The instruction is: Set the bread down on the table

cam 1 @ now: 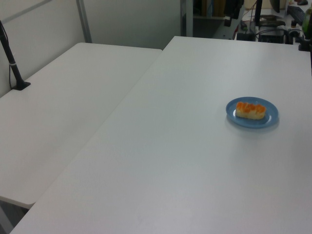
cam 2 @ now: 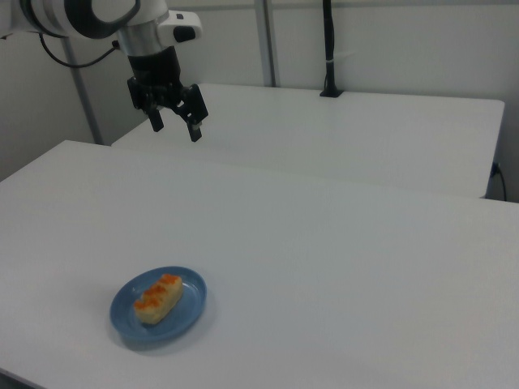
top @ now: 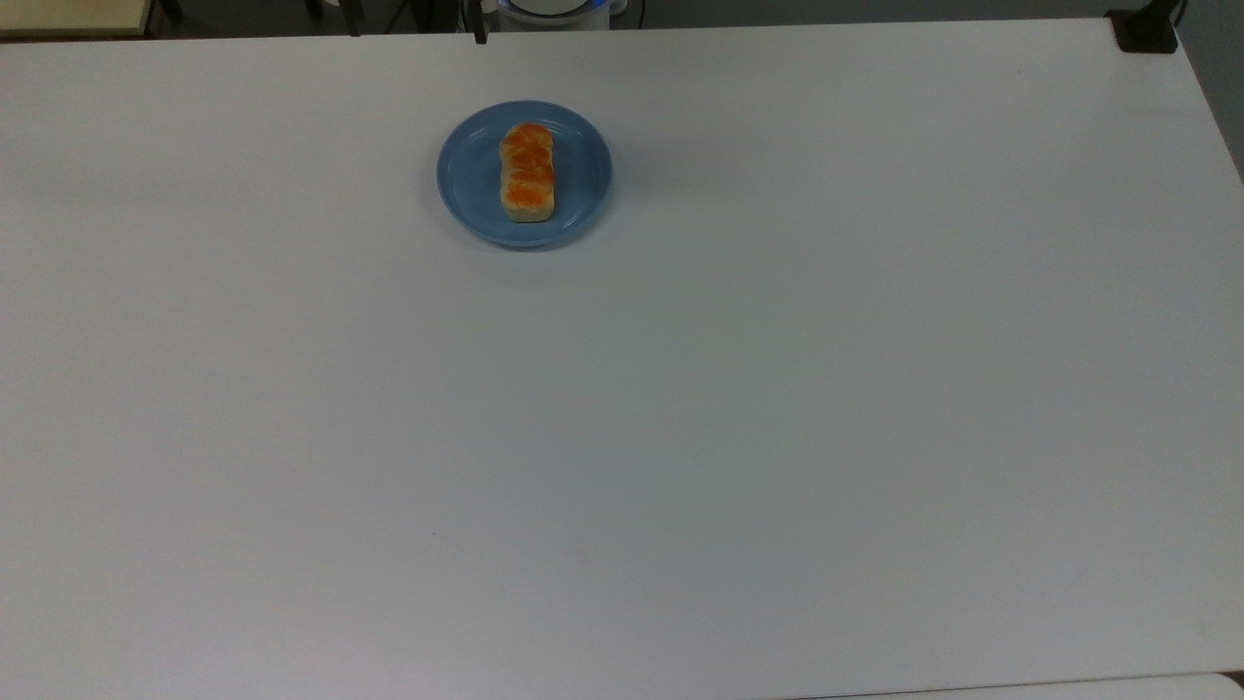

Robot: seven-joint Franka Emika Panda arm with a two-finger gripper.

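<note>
Hanging high above the table (cam 2: 324, 243) in the right view, the gripper (cam 2: 175, 123) has its two fingers spread apart and grasps nothing. It is well apart from the bread (cam 2: 156, 298), which lies on a round blue plate (cam 2: 188, 312) near the right view's lower left. From the top view, the bread (top: 528, 171) shows a segmented orange-brown crust, lying lengthwise across the plate (top: 466, 175).
</note>
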